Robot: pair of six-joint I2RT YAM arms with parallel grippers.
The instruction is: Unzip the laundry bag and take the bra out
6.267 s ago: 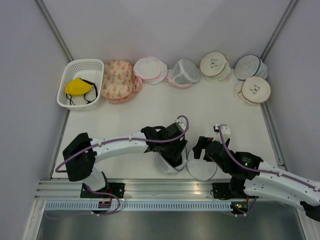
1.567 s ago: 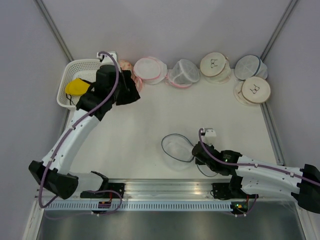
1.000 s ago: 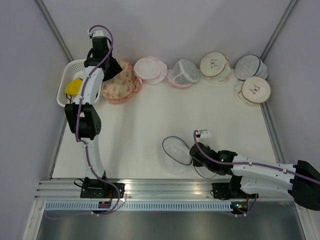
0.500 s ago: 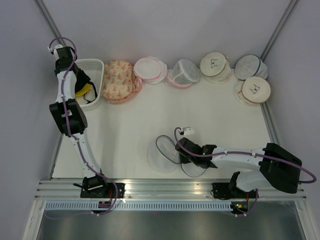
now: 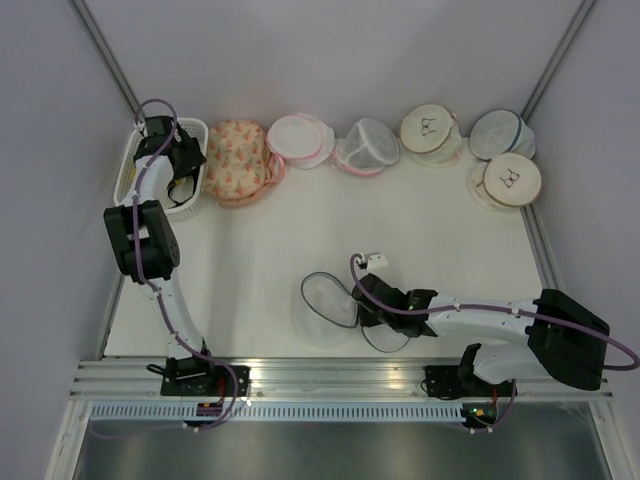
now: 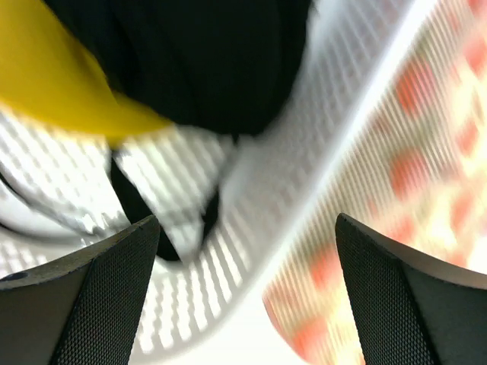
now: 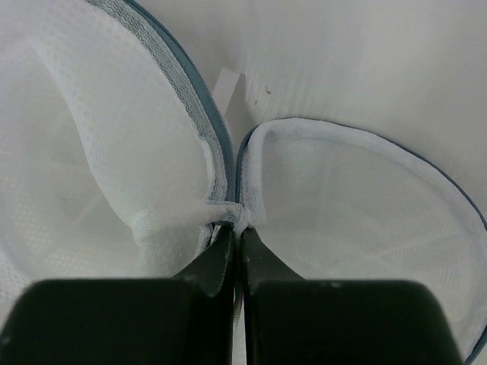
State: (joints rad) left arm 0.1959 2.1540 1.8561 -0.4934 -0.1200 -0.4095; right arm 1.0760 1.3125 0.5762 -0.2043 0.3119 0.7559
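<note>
White mesh with a dark blue zip rim (image 7: 209, 114) makes up the laundry bag (image 5: 325, 300), which lies on the table (image 5: 260, 240) near the front edge, just ahead of the right arm. The zip is fully run round. The bag is folded open into two round halves joined at one point on the rim, and the right wrist view shows only mesh inside both, so the unzipping step is judged complete and the bag emptied. The right gripper (image 7: 237, 236) pinches the bag at that joining seam, its jaws pressed together on the mesh with no gap. The left arm reaches to the far left corner, where the left gripper (image 6: 247, 228) hangs over the white plastic basket (image 6: 259, 182) with its jaws spread wide and nothing between them. Inside the basket a black garment (image 6: 190, 53) lies against a yellow padded item (image 6: 53, 76). The left wrist view is blurred, so the black garment is probably the removed bra, but its shape cannot be confirmed. The peach floral bag (image 5: 235, 160) sits just beside the basket. On this reading the task is essentially done. What is left is for the right gripper to release the seam and for both arms to draw back.
</note>
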